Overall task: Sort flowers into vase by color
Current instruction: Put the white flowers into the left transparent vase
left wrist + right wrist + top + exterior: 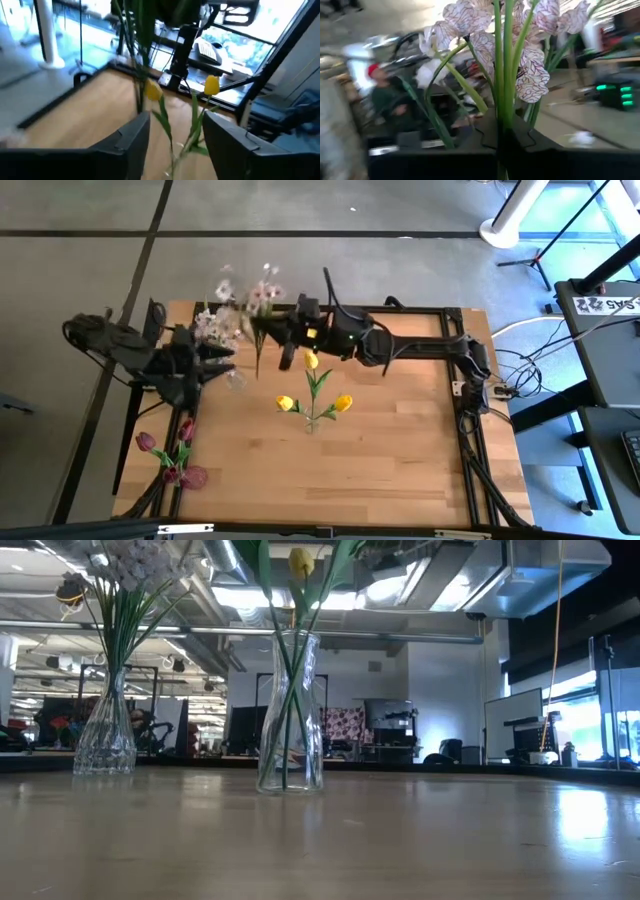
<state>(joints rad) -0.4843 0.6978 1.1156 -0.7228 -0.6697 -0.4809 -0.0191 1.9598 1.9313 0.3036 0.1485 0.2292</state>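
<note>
Your right gripper (268,323), jaws clamped on a white-pink spray (262,293), holds it beside the white-blossom vase (105,735); left gripper (222,358) moves, jaws apart; next, you lower the stem into that vase

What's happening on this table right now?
A two-arm robot is sorting artificial flowers into vases. The right gripper is shut on a white-pink spray and holds it near the table's back edge, left of centre. The left gripper is open beside it. Three yellow tulips already stand in the middle vase, white blossoms in another, and dark red blooms sit near the left front corner.
</note>
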